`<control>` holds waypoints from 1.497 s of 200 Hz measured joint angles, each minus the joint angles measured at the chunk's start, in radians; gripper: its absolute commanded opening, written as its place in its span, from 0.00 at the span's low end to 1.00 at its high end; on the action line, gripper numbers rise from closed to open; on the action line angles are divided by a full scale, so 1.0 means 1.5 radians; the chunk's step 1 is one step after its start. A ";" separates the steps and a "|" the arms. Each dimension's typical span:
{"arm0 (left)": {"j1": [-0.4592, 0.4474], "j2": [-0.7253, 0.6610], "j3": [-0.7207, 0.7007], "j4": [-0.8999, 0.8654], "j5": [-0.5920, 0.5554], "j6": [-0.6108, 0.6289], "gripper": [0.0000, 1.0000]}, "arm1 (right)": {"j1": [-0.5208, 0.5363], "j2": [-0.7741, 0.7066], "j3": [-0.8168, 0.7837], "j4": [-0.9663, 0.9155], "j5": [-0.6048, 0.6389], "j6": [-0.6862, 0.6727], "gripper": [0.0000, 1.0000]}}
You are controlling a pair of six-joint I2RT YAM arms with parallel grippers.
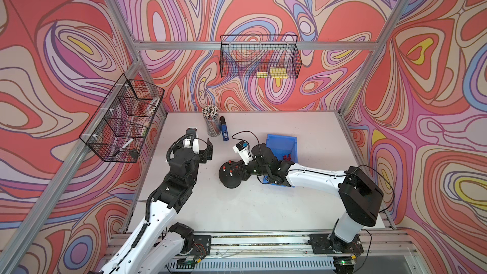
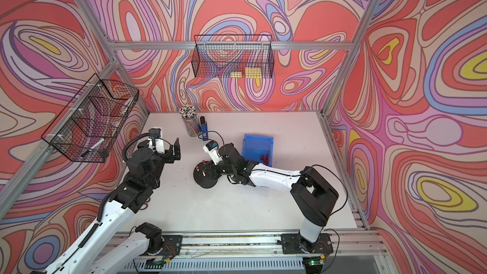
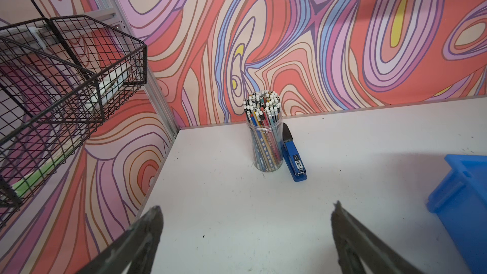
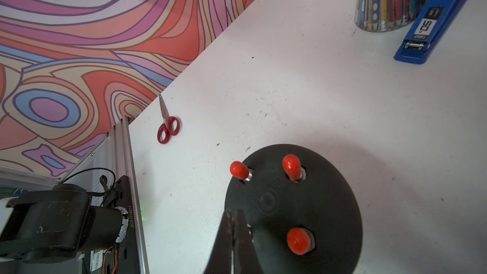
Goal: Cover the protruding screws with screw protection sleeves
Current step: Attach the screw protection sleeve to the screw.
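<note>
My right gripper (image 4: pixel 233 214), fingers pressed together, hovers at the black round dome base (image 4: pixel 268 201) beside one of its capped studs. A sideways nudge could slide the unheld base, as my left gripper (image 3: pixel 246 206) hangs spread, empty, well apart. Four tiny red plastic sleeves (image 4: pixel 291 166) cap four studs; several more lie in the blue bin (image 1: pixel 282 141).

Swirl-patterned walls (image 1: pixel 263 1), aluminium frame (image 1: pixel 184 45), white tabletop (image 1: pixel 290 206), black wire baskets (image 1: pixel 237 59) on frame.

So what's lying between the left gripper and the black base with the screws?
Nothing but bare white table, as both top views show; the open left gripper stands well apart from the black base.
</note>
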 measured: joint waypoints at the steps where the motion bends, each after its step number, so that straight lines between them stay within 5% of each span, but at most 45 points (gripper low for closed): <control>1: 0.000 0.000 0.000 0.000 0.000 0.000 0.99 | 0.000 0.000 0.000 0.000 0.000 0.000 0.00; 299: 0.005 0.000 0.000 -0.003 0.009 -0.009 1.00 | 0.018 0.004 0.005 -0.021 0.033 -0.044 0.00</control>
